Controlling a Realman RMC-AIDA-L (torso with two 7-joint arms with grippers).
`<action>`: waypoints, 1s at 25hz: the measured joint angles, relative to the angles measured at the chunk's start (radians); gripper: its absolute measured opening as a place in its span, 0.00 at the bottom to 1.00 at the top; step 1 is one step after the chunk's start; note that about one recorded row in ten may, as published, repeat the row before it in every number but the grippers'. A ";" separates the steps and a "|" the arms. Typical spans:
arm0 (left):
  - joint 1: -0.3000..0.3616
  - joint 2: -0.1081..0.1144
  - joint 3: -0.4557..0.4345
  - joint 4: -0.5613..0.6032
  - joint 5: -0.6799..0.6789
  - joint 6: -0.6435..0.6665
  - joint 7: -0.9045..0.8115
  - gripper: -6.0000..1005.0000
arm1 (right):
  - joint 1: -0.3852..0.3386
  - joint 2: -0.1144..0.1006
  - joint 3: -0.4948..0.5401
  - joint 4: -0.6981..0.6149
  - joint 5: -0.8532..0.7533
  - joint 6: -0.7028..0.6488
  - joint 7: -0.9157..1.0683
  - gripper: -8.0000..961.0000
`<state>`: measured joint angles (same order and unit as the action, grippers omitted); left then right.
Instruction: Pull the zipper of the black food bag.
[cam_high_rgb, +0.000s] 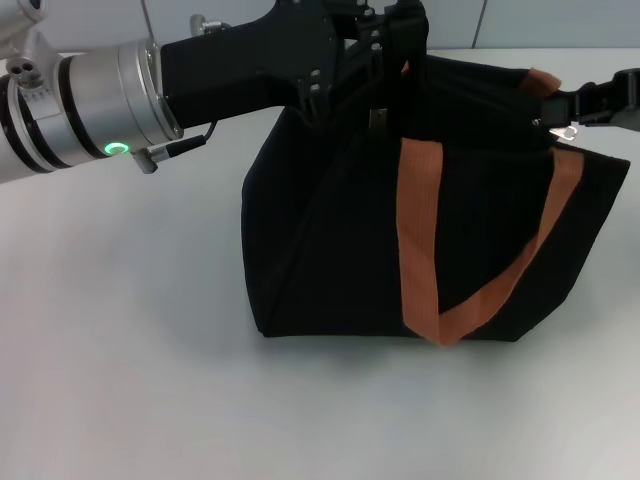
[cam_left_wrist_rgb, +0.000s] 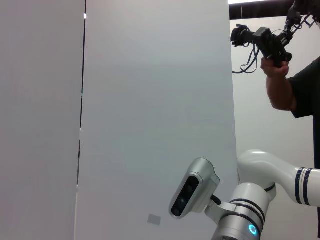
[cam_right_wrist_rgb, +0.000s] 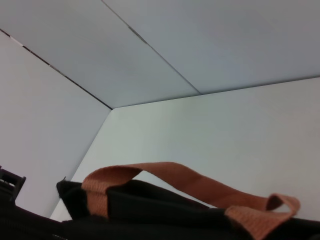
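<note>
While my left fingers (cam_high_rgb: 385, 45) clamp the soft, saggy black bag's (cam_high_rgb: 340, 230) top left end, my right fingers (cam_high_rgb: 562, 118) pinch the small, slippery zipper tab (cam_high_rgb: 570, 130) at its right end.

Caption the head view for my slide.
Left claw and right claw at opposite top ends of black food bag.

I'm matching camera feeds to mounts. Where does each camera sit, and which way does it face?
Head view: looks down at the black food bag on the white table; left tool on its top edge, right tool at its right end.
Left wrist view: faces away toward a wall panel; a robot arm and a person show.
Right wrist view: at the bag's right end, looking across it toward the back wall; part of a tool shows at the left edge.
Shared: head and right wrist see the bag.
</note>
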<state>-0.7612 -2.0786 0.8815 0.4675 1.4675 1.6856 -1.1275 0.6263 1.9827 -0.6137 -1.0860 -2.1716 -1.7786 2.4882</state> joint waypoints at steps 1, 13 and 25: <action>0.000 0.000 -0.001 0.000 0.000 0.000 0.000 0.15 | -0.002 -0.002 0.000 0.000 0.000 0.000 0.000 0.09; 0.000 0.000 -0.003 0.000 0.000 -0.004 0.000 0.15 | -0.008 -0.005 0.016 0.003 -0.004 -0.001 -0.005 0.11; 0.015 0.005 -0.019 0.000 0.000 -0.032 -0.003 0.16 | -0.087 -0.016 0.067 0.117 0.332 -0.059 -0.228 0.15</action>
<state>-0.7460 -2.0739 0.8623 0.4679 1.4674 1.6538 -1.1303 0.5392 1.9664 -0.5466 -0.9691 -1.8397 -1.8373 2.2607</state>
